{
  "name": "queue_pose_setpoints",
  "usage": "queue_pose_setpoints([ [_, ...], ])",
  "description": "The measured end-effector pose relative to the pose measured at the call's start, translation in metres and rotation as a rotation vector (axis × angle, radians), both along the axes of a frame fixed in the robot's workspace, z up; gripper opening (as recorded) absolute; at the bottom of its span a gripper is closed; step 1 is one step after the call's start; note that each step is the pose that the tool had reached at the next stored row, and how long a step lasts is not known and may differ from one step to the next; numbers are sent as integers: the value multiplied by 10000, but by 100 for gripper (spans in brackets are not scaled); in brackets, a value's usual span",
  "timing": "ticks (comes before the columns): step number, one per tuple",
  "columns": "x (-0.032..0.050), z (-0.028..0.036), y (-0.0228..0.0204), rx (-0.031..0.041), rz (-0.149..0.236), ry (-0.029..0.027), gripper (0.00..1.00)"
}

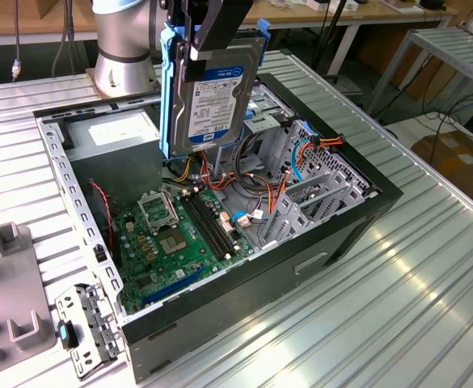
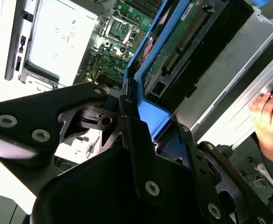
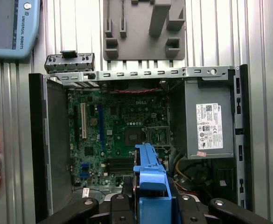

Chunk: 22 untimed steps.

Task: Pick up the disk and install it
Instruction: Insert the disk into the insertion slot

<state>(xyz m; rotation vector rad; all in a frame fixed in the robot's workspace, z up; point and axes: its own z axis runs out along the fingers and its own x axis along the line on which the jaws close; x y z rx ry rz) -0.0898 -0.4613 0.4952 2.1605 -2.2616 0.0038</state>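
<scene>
Holding the disk (image 1: 220, 101) upright above the open computer case (image 1: 382, 198), near its far edge | gripper (image 1: 212, 32) jaws clamped on its flat faces | edge-on, likely to slot into the drive cage (image 1: 278, 137)

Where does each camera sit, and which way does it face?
Exterior view: off the arm, looking down at the open computer case; shows the arm's base and the gripper holding the disk above it.
First wrist view: on the wrist, facing down past the disk onto the motherboard; gripper in the foreground.
Second wrist view: on the wrist, looking along the disk's circuit side; gripper in the foreground.
Shared: all show the disk; both wrist views, a person's hand.
</scene>
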Motion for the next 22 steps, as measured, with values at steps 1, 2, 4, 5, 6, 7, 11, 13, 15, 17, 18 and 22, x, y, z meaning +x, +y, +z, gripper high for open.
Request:
queue_pose_setpoints([
  [1,0,0,-1,-1,0,1,37],
  [2,0,0,-2,0,0,0,37],
  [4,0,0,-4,0,0,0,37],
  [5,0,0,-6,0,0,0,37],
  [6,0,0,-7,0,-1,0,37],
  [7,0,0,-10,0,0,0,37],
  [11,0,0,-51,0,0,0,37],
  [13,0,-1,-98,-1,0,0,37],
  [15,0,-3,-166,0,0,0,37],
  [17,0,-4,-239,-4,0,1,37],
  [18,0,-7,-275,-6,1,0,37],
  [22,24,-19,-399,-20,-1,0,37],
])
